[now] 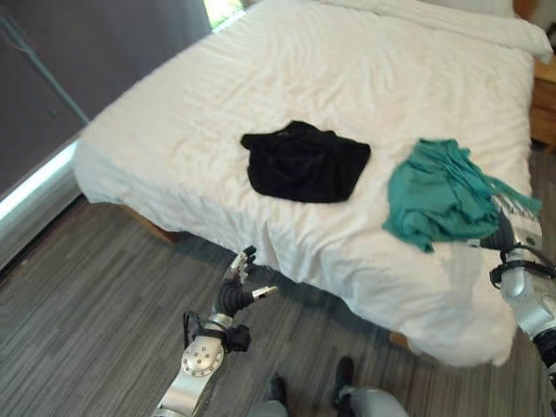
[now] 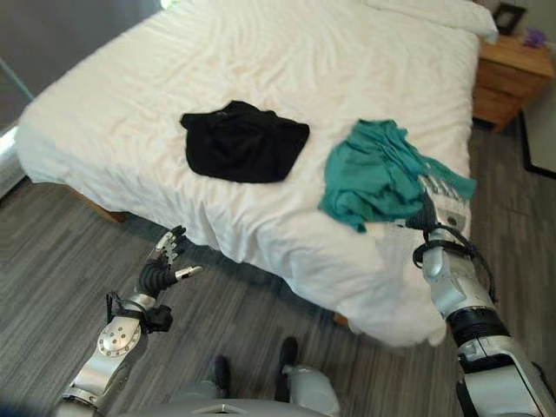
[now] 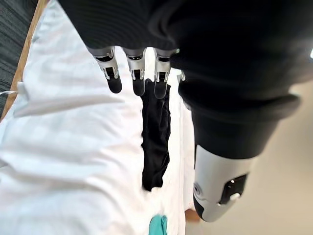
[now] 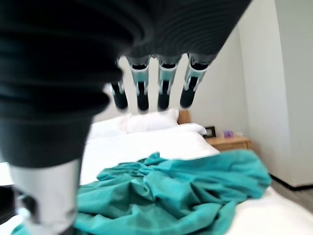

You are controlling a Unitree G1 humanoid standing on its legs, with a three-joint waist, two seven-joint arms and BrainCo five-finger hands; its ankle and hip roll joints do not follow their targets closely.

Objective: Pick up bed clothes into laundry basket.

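Left hand point(image 1: 240, 282): hangs over the grey wood-look floor point(image 1: 78, 321) in front of the near edge of the bed, apart from the bedding; its fingers point(image 3: 138, 81) are straight and slightly spread, the thumb held off to one side, and it holds nothing.

Right hand point(image 2: 440, 201): at the near right part of the bed, over the right edge of the teal garment; its fingers point(image 4: 166, 88) are straight and side by side above the cloth, not curled round it. The fingertips do not touch the cloth.

Teal garment point(image 1: 434, 193): crumpled in a loose heap on the right side of the bed, near the near edge, well apart from the black garment.

Black garment point(image 1: 304, 162): lies flattened and roughly folded on the middle of the bed, left of the teal one, nothing touching it.

Bed point(image 1: 208, 95): covered in a wrinkled white sheet that hangs over the near edge toward the floor.

Pillows point(image 2: 443, 13): white, at the far end of the bed.

Nightstand point(image 2: 511, 74): wooden, just beside the far right corner of the bed, with small objects on top.
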